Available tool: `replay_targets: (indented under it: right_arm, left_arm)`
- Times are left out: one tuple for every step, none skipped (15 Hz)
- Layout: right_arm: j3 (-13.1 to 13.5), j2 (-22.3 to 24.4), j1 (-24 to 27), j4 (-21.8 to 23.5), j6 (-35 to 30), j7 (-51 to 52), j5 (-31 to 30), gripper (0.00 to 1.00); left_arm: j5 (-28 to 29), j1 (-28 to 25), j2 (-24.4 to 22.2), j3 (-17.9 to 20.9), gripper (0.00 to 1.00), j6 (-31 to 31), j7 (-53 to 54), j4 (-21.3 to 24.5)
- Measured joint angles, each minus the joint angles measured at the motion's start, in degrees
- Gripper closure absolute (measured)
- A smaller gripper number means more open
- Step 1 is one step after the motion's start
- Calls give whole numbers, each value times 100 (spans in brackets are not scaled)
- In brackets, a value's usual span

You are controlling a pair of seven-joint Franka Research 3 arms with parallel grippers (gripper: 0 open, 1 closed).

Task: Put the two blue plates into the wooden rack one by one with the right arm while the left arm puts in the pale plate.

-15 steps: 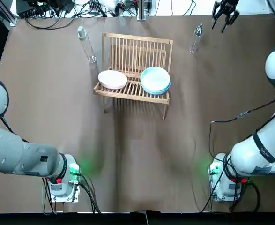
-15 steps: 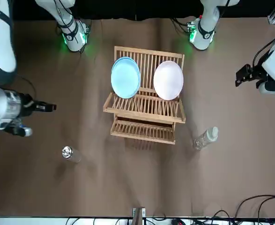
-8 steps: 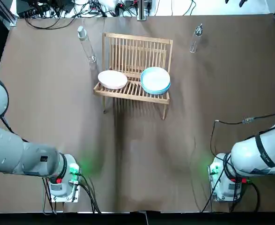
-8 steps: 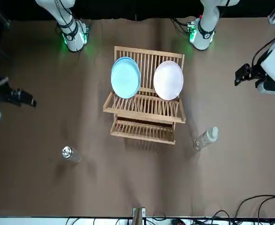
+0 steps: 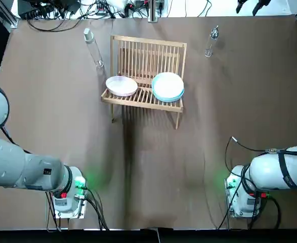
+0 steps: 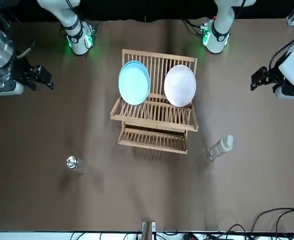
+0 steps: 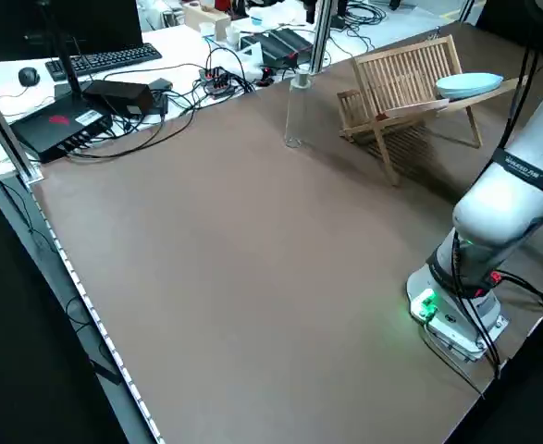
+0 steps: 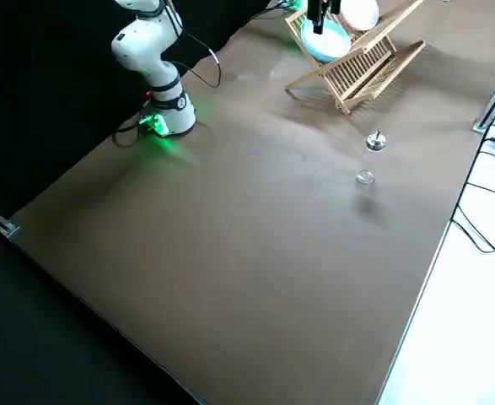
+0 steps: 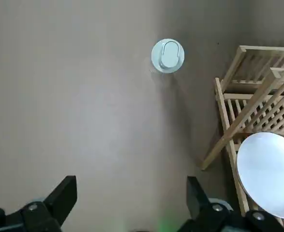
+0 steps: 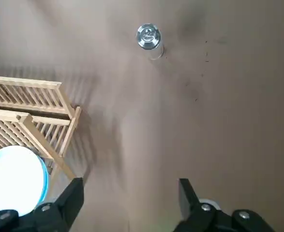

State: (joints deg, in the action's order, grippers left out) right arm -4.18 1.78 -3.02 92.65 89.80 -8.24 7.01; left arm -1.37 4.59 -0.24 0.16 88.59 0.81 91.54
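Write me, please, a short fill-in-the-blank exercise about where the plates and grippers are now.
The blue plates rest in the wooden ___. The pale plate sits to their ___, by the robot's sides. The left gripper and right gripper each hold nothing, fingers ___.
Missing: rack; left; open.

No legible text or labels

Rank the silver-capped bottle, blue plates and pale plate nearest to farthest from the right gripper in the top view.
1. Silver-capped bottle, standing off the right end of the rack, close to the right gripper.
2. Blue plates, right side of the rack.
3. Pale plate, left side of the rack.
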Motion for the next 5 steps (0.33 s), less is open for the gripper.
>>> replay_targets:
  right_arm:
    - [-1,4,-40,28,23,-50,-32,12]
    - [2,3,-47,38,32,-69,-46,12]
    - [18,4,-46,39,32,-72,-50,9]
    - [37,4,-46,39,33,-73,-50,8]
    - [51,3,-45,40,32,-74,-50,6]
  left_arm:
    - [0,0,-1,0,0,0,0,0]
    - [0,0,-2,0,0,0,0,0]
    - [0,0,-2,0,0,0,0,0]
    - [0,-1,-2,0,0,0,-4,-1]
    - [0,-6,-2,0,0,0,-4,-2]
